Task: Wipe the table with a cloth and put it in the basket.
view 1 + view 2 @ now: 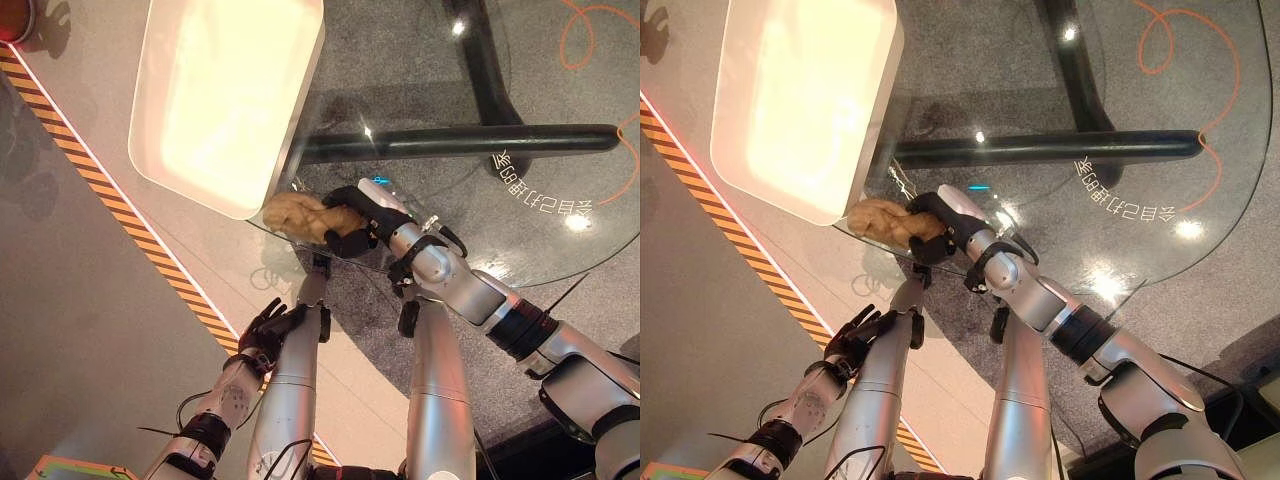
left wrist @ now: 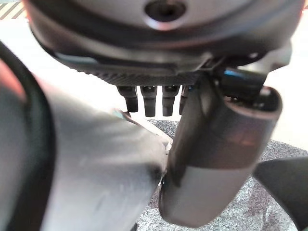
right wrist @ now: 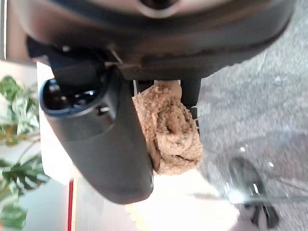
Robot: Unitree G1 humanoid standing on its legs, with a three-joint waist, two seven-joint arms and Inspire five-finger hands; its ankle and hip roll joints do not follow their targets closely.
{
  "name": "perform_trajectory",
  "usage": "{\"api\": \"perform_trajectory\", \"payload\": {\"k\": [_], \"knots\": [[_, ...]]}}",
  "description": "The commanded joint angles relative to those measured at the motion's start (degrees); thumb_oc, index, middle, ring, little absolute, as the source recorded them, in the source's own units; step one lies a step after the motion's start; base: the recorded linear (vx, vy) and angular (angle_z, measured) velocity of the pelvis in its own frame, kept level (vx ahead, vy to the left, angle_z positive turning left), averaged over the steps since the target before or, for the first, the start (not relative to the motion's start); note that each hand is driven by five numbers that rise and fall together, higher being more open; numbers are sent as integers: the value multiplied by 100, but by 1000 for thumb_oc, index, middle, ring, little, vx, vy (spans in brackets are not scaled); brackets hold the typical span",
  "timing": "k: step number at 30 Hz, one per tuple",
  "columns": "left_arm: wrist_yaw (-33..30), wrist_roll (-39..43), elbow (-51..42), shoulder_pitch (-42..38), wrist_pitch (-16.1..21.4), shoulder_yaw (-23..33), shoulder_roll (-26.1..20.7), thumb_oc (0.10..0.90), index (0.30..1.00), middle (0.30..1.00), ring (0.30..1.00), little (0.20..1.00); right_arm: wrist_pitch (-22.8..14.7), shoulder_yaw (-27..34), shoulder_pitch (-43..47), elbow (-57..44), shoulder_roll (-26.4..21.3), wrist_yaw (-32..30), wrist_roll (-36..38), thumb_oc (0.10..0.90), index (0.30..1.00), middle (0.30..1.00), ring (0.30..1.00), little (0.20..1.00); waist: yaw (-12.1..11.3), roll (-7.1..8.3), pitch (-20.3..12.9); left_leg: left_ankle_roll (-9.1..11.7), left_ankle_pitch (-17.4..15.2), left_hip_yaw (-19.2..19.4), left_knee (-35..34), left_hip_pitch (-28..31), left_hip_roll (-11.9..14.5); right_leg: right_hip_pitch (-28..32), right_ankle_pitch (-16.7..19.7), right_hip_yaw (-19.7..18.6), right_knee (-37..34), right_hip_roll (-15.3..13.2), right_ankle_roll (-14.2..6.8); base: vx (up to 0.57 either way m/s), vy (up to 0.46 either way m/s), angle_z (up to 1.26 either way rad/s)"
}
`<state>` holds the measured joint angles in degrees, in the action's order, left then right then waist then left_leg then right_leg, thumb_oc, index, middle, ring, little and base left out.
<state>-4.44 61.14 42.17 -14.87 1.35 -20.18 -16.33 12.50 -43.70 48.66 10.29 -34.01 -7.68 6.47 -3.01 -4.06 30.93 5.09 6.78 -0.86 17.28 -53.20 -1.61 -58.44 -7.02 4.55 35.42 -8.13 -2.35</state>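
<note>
Bench (image 1: 520, 200): round glass top; wiping looks partly done.
Basket (image 1: 225, 95): white, just beside the cloth.
Right hand (image 1: 362, 215): fingers curled round the tan cloth (image 1: 298, 215) at the glass edge; a loose grip could drop it floorward.
Left hand (image 1: 268, 328): low, fingers relaxed, idle.

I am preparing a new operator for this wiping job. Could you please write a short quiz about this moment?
1. True or false: the right hand is closed around the tan cloth.
2. Where is the cloth now? A) inside the white basket; B) at the edge of the glass table, just beside the basket; C) on the floor.
3. Fill in: the left hand hangs low, beside the table, holding ____.

Key:
1. True. The right wrist view shows the cloth bunched between thumb and fingers.
2. B. It lies against the basket's near corner, not inside.
3. Nothing; its fingers look relaxed.
</note>
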Motion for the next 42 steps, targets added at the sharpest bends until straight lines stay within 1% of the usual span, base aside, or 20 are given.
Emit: {"api": "perform_trajectory", "payload": {"k": [1, 3, 4, 7, 8, 11, 14, 15, 16, 19, 23, 26, 31, 32, 33, 35, 38, 39, 41, 42], "knots": [[94, 119, 94, 460, 10, -217, 99, 800, 900, 900, 900, 900, -378, 249, -132, -745, -49, -433, 92, 100, 300, 300, 300, 200, 62, -183, -113, -278, -787, 485, 907, -291, -216, -17, 919, 256, -1112, 157, -291, 0, 0, 0], [94, 105, 81, 470, 18, -200, 112, 800, 900, 900, 900, 900, -289, 420, -187, -713, -38, -657, -11, 100, 300, 300, 300, 200, 73, -175, -113, -287, -789, 485, 908, -301, -213, -26, 924, 253, -1110, 169, -291, 0, 0, 0], [99, 106, 83, 473, 23, -197, 113, 800, 900, 900, 900, 900, -273, 445, -196, -708, -44, -682, -27, 100, 300, 300, 300, 200, 76, -173, -113, -287, -790, 483, 911, -306, -210, -30, 924, 251, -1106, 170, -293, 0, 0, 0], [178, 137, 69, 501, 102, -181, 128, 800, 900, 900, 900, 900, -76, 567, -216, -715, -125, -774, -284, 100, 300, 300, 300, 200, 91, -164, -113, -284, -799, 477, 918, -336, -193, -57, 921, 241, -1092, 176, -297, 0, 0, 0], [222, 191, 21, 519, 147, -169, 121, 800, 900, 900, 900, 900, 73, 623, -233, -749, -191, -838, -443, 100, 300, 300, 300, 200, 97, -163, -113, -287, -795, 477, 901, -339, -189, -62, 923, 246, -1094, 180, -302, 0, 0, 0], [202, 262, -96, 553, 193, -140, 105, 800, 900, 900, 900, 900, 365, 805, -314, -785, -315, -1104, -633, 100, 300, 300, 300, 200, 116, -153, -113, -293, -808, 472, 919, -373, -180, -92, 926, 234, -1080, 186, -308, 0, 0, 0], [168, 243, -140, 600, 200, -121, 89, 800, 900, 900, 900, 900, 513, 978, -403, -755, -398, -1391, -700, 100, 300, 300, 300, 200, 126, -142, -113, -300, -829, 457, 935, -384, -181, -99, 919, 227, -1067, 192, -310, 0, 0, 0], [147, 236, -154, 608, 203, -117, 85, 800, 900, 900, 900, 900, 621, 1063, -447, -734, -406, -1538, -762, 100, 300, 300, 300, 200, 133, -135, -113, -300, -832, 449, 945, -397, -180, -109, 923, 220, -1060, 198, -313, 0, 0, 0], [155, 229, -149, 616, 208, -108, 88, 800, 900, 900, 900, 900, 631, 1096, -462, -705, -415, -1582, -776, 100, 300, 300, 300, 200, 135, -133, -113, -301, -835, 445, 941, -392, -179, -104, 922, 220, -1062, 201, -313, 0, 0, 0], [245, 148, -130, 665, 273, -67, 97, 800, 900, 900, 900, 900, 786, 1337, -586, -602, -445, -1982, -763, 100, 300, 300, 300, 200, 156, -112, -113, -307, -837, 445, 910, -373, -169, -81, 928, 221, -1088, 217, -319, 0, 0, 0], [207, 148, -205, 677, 291, -52, 86, 800, 900, 900, 900, 900, 909, 1626, -733, -449, -450, -2396, -742, 100, 300, 300, 300, 200, 191, -101, -113, -314, -868, 446, 936, -392, -162, -96, 928, 193, -1081, 225, -325, 0, 0, 0], [201, 155, -243, 714, 284, -16, 65, 800, 900, 900, 900, 900, 891, 1890, -895, -350, -490, -2753, -641, 100, 300, 300, 300, 200, 225, -94, -113, -318, -887, 456, 957, -400, -153, -99, 930, 162, -1083, 239, -329, 0, 0, 0], [173, 160, -336, 818, 289, 36, 21, 800, 900, 900, 900, 900, 706, 2349, -1218, -266, -601, -3337, -450, 100, 300, 300, 300, 200, 282, -62, -113, -332, -916, 456, 950, -385, -155, -77, 955, 120, -1140, 271, -352, 13, -6, -2], [189, 158, -352, 972, 294, 4, 8, 800, 900, 900, 900, 900, 661, 2422, -1406, -266, -611, -3458, -398, 100, 300, 300, 300, 200, 272, -71, -113, -311, -1121, 428, 1003, -175, -134, 110, 766, 94, -1059, 304, -391, 0, 0, 0], [197, 168, -360, 868, 296, 48, -5, 800, 900, 900, 900, 900, 642, 2499, -1323, -270, -646, -3503, -368, 100, 300, 300, 300, 200, 295, -59, -113, -337, -930, 459, 950, -372, -150, -64, 957, 108, -1151, 286, -357, 0, 0, 0], [194, 188, -389, 879, 309, 69, -11, 800, 900, 900, 900, 900, 558, 2662, -1428, -276, -659, -3769, -239, 100, 300, 300, 300, 200, 326, -51, -113, -338, -936, 467, 949, -385, -148, -81, 963, 87, -1157, 298, -359, -28, -2, -6], [204, 227, -397, 881, 336, 90, -15, 800, 900, 900, 900, 900, 360, 2887, -1535, -186, -681, -4365, 228, 100, 300, 300, 300, 200, 348, -47, -113, -336, -950, 479, 948, -377, -137, -75, 955, 68, -1165, 310, -362, 1, 3, -8], [200, 237, -411, 885, 341, 93, -21, 800, 900, 900, 900, 900, 305, 2961, -1570, -152, -693, -4438, 302, 100, 300, 300, 300, 200, 355, -44, -113, -335, -955, 478, 944, -375, -135, -70, 953, 62, -1174, 315, -363, 0, 0, 0], [101, 278, -499, 894, 334, 84, -36, 800, 900, 900, 900, 900, 85, 3246, -1751, -97, -692, -4809, 520, 100, 300, 300, 300, 200, 386, -32, -113, -340, -967, 475, 944, -382, -140, -68, 963, 43, -1194, 334, -369, 0, 0, 0], [95, 289, -508, 896, 329, 85, -44, 800, 900, 900, 900, 900, 35, 3294, -1780, -89, -693, -4861, 555, 100, 300, 300, 300, 200, 391, -32, -113, -341, -968, 474, 941, -384, -140, -69, 966, 41, -1201, 334, -371, 0, 0, 0]]}}
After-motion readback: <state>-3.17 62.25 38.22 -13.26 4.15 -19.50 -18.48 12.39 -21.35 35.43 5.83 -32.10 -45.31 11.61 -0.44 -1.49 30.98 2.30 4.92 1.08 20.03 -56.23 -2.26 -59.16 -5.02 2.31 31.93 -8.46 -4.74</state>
